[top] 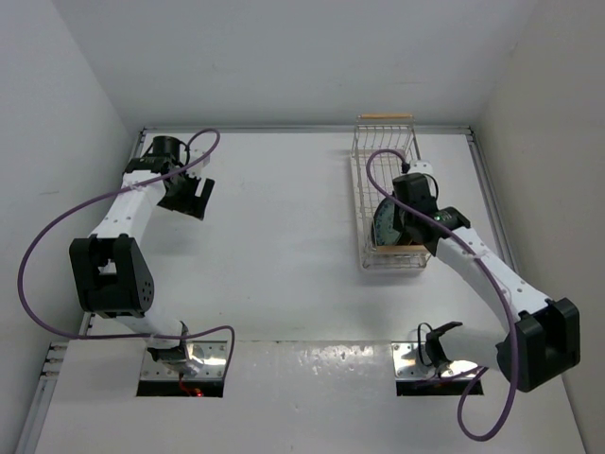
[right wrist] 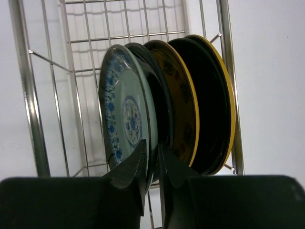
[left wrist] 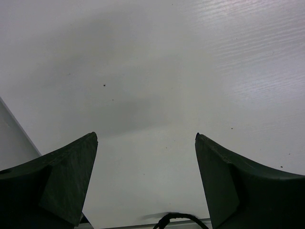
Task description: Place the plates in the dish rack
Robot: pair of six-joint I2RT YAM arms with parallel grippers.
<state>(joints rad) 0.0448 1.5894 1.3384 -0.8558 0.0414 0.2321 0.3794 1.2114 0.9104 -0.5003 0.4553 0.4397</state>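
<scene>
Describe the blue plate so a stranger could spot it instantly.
Find the white wire rack on the right. Inside, plates stand on edge; the blue plate ends the row, in the right tool. It alone is pale with blue patterns; the others are black or amber.

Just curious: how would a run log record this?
dish rack: five plates standing; right gripper: near-shut at pale blue plate, grip unclear; left gripper: open, empty

plates [right wrist: 181,105] upright in dish rack [top: 359,189], far right
</scene>
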